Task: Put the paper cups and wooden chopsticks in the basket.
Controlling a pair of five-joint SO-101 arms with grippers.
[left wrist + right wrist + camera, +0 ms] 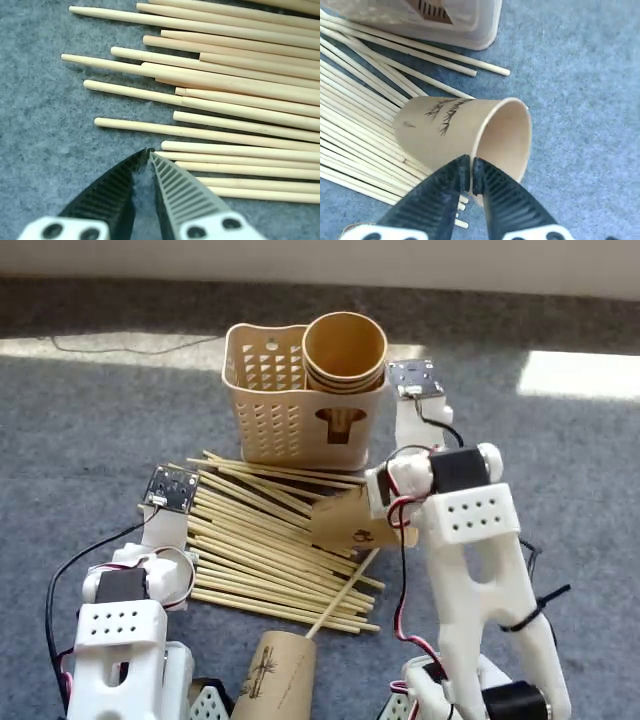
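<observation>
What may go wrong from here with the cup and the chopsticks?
The right gripper pinches the cup only by its thin rim, so it may slip or crumple. The basket already holds stacked cups; a poorly aimed drop may miss. The left gripper is shut beside the chopsticks and could scatter them.

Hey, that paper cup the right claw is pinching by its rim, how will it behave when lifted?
Probably light: the right claw holds the paper cup by one thin rim wall. That wall will likely flex or dent under a hard pinch. Released on its side it may roll, being round and tapered.
</observation>
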